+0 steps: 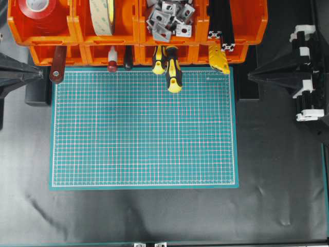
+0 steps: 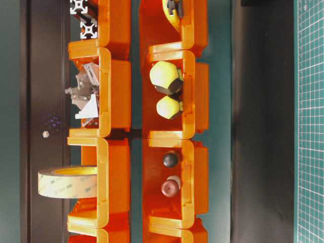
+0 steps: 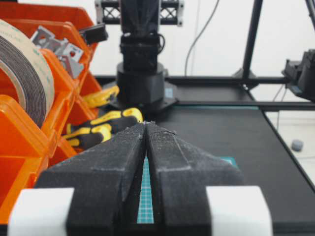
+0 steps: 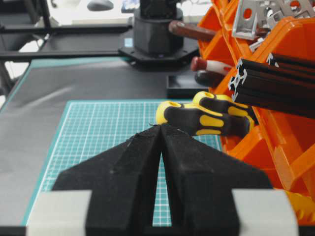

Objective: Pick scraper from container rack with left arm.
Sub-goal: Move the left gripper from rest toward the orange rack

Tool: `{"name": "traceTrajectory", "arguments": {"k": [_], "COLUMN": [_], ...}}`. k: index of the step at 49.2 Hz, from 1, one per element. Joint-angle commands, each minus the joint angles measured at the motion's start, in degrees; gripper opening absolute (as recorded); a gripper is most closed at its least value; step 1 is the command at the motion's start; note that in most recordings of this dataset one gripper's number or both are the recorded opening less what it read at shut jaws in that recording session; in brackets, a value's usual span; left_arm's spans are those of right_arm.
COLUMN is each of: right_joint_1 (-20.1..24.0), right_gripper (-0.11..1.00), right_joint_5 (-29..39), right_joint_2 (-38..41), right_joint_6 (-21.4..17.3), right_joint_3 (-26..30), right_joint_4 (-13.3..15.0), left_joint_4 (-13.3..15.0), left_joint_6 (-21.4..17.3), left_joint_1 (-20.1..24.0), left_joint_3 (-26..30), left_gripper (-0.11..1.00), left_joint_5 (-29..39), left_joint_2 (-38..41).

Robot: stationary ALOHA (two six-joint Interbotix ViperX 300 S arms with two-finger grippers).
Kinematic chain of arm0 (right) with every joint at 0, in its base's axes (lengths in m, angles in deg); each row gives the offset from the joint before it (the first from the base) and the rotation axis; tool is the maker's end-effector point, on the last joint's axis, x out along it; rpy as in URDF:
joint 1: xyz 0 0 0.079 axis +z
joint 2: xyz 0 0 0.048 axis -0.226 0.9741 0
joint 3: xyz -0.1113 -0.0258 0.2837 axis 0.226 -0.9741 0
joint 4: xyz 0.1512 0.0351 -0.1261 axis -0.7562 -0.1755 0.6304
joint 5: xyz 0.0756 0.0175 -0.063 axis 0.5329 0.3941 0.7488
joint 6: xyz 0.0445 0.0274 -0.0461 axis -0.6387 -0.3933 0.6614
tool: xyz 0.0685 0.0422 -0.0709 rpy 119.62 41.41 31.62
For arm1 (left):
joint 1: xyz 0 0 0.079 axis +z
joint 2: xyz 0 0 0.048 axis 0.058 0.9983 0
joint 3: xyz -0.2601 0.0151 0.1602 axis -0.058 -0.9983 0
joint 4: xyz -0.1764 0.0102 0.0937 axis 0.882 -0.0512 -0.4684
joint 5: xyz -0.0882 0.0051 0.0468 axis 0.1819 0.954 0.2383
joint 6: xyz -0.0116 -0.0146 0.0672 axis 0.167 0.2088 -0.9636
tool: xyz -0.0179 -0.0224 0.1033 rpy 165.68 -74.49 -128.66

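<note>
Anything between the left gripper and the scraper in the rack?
Nothing visible. In the overhead view the left gripper sits shut at the left edge, and the scraper handle pokes out of the container rack's leftmost lower bin just beside it. The nearest other tool, the red-knobbed one, sits farther right.

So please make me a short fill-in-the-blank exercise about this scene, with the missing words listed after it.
1. The scraper sticks out of the lower bin at the far ______ end of the container rack in the overhead view.
2. The fingers of the left gripper are ______.
3. The cutting mat in front of the rack has the colour ______.
4. The screwdrivers have handles in black and ______.

Missing words: left; shut; green; yellow
</note>
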State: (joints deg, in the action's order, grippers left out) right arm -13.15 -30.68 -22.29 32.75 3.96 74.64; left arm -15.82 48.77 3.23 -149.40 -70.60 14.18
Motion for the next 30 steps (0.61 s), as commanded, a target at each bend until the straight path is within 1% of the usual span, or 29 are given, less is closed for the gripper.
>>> {"name": "traceTrajectory", "arguments": {"k": [1, 3, 4, 5, 9, 23, 26, 30], "right_joint_1": [0.3, 0.4, 0.4, 0.4, 0.5, 0.4, 0.4, 0.4], "right_gripper": [0.02, 0.01, 0.01, 0.01, 0.01, 0.01, 0.01, 0.01], "right_joint_5": [-1.0, -1.0, -1.0, -1.1, -1.0, -1.0, -1.0, -0.8], "right_joint_2": [0.4, 0.4, 0.4, 0.4, 0.4, 0.3, 0.3, 0.3], "right_joint_6": [-0.5, -0.6, -0.8, -1.0, -1.7, -2.4, -2.4, -2.5], "right_joint_3": [1.9, 1.9, 1.9, 1.9, 1.9, 1.9, 1.9, 2.0], "right_joint_4": [-0.2, -0.4, -0.6, -0.8, -0.9, -0.9, -0.9, -0.9], "left_joint_4": [-2.3, -2.4, -2.5, -2.5, -2.6, -3.3, -3.7, -4.7], "left_joint_6": [1.1, 1.1, 1.2, 1.2, 0.5, -1.1, -1.8, -2.1], "left_joint_1": [-0.2, -0.2, -0.2, -0.2, -0.8, -4.2, -5.8, -9.1], "left_joint_3": [5.0, 7.3, 9.3, 10.5, 15.1, 26.0, 28.7, 32.7], "left_gripper": [0.06, 0.04, 0.02, 0.00, 0.00, 0.00, 0.00, 0.00], "left_joint_5": [6.1, 11.4, 15.8, 18.7, 28.3, 51.5, 57.3, 65.9], "left_joint_2": [0.4, 0.7, 0.9, 1.1, 1.4, 4.7, 6.2, 9.3]}}
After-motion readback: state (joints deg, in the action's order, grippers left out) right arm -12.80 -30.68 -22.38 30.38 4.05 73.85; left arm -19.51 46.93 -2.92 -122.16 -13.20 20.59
